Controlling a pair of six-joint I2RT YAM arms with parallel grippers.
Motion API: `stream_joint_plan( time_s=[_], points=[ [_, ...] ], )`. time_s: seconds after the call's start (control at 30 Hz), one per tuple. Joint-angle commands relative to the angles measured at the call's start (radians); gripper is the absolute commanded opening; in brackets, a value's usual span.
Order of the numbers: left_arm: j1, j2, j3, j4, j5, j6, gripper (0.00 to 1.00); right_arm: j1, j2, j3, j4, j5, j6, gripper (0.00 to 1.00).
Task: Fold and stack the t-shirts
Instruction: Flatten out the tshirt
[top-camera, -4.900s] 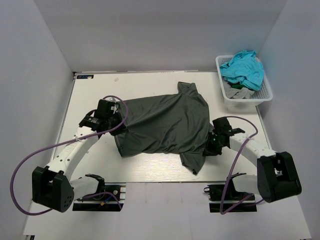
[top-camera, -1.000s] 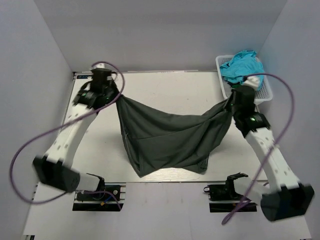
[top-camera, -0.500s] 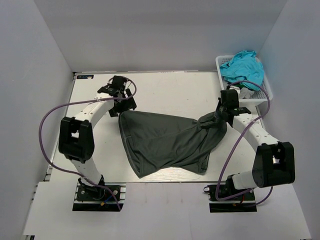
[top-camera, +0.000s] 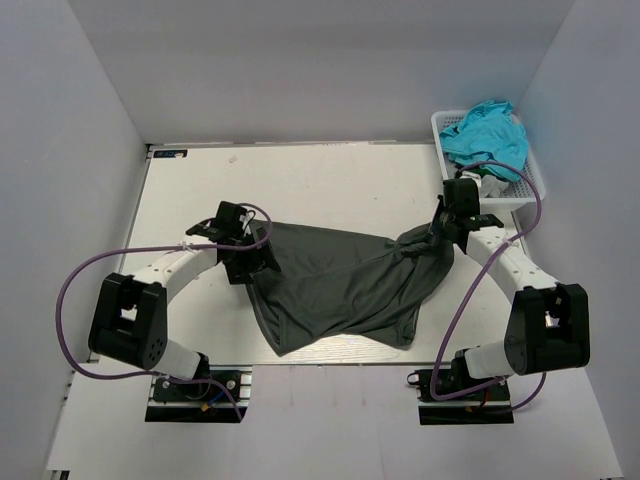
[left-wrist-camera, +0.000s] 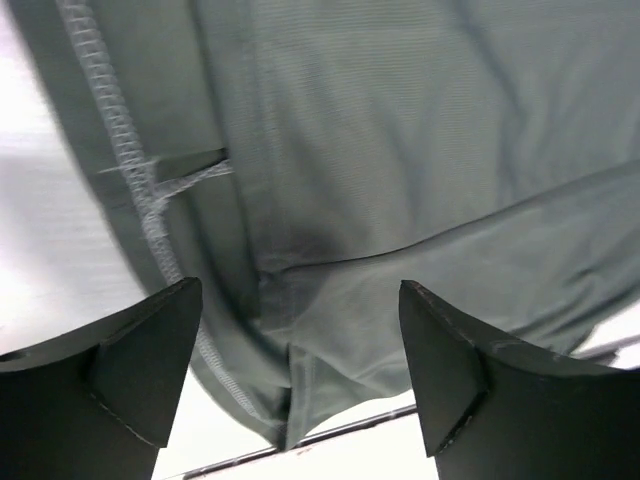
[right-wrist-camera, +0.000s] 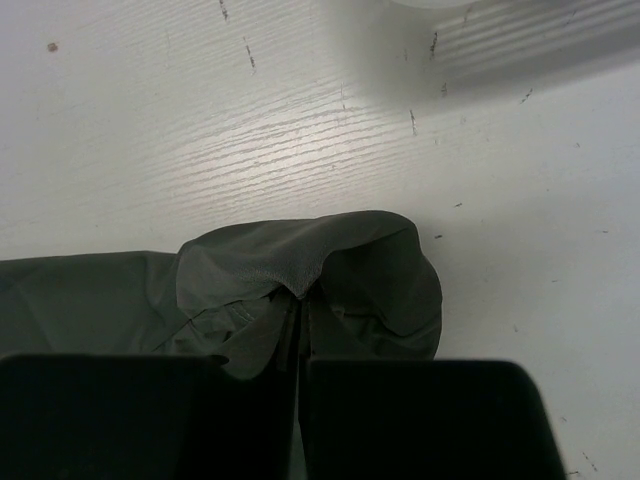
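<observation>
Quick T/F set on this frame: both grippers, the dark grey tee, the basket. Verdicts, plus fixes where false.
1. The left gripper is open over the dark charcoal-grey cloth t-shirt. True.
2. The right gripper is open and holds nothing. False: it is shut on a bunched corner of the dark t-shirt.
3. The turquoise cloth t-shirt lies in the white plastic lattice basket. True.
4. The dark t-shirt is folded into a neat rectangle. False: it lies spread and rumpled on the white table.
</observation>
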Motion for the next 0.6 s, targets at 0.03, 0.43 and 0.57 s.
stream_joint_plan(
  time_s=[0.03,0.43,0.57],
  points=[
    [-0.002,-0.046,-0.018,0.097,0.080,-0.008,0.83,-0.007,0.000,0.019,0.010,-0.003,0.010,0.00],
    [-0.051,0.028,-0.007,0.011,-0.014,-0.008,0.78,-0.010,0.021,0.037,-0.013,0.006,0.008,0.00],
    [-0.060,0.059,0.003,-0.009,-0.046,-0.008,0.78,-0.013,0.024,0.039,-0.016,0.006,0.007,0.00]
  ],
)
